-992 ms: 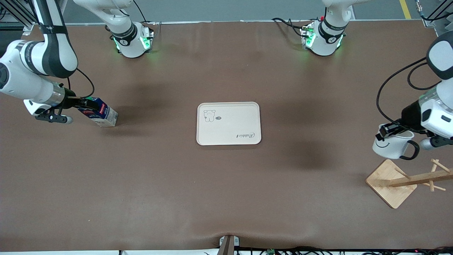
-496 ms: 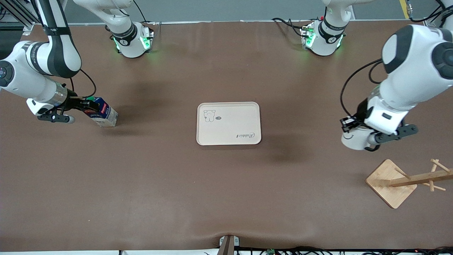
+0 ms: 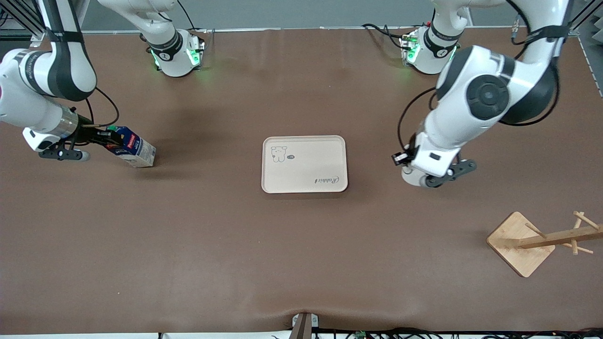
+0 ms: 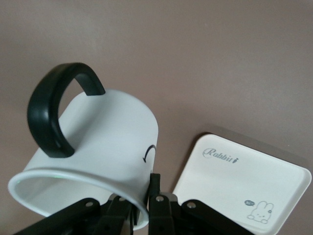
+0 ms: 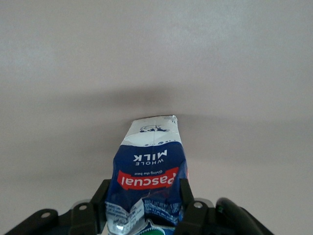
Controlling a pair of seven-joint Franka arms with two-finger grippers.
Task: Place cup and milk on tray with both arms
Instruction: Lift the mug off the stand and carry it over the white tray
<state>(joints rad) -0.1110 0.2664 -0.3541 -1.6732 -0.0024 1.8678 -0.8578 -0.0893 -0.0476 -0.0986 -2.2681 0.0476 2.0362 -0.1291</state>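
Front view: at nine o'clock from the tray (image 3: 305, 164), the right gripper (image 3: 104, 137) clasps the milk (image 3: 131, 149) by its capped top; the carton's long axis tilts, base toward four o'clock, on the table (image 3: 301, 245). At the tray's three o'clock, the left gripper (image 3: 404, 160) pinches the rim of the cup (image 4: 98, 156), held upright in the air, mouth toward the wrist, handle (image 4: 54, 110) away from the tray.

A wooden peg rack (image 3: 537, 241) stands on the brown table (image 3: 198, 245)
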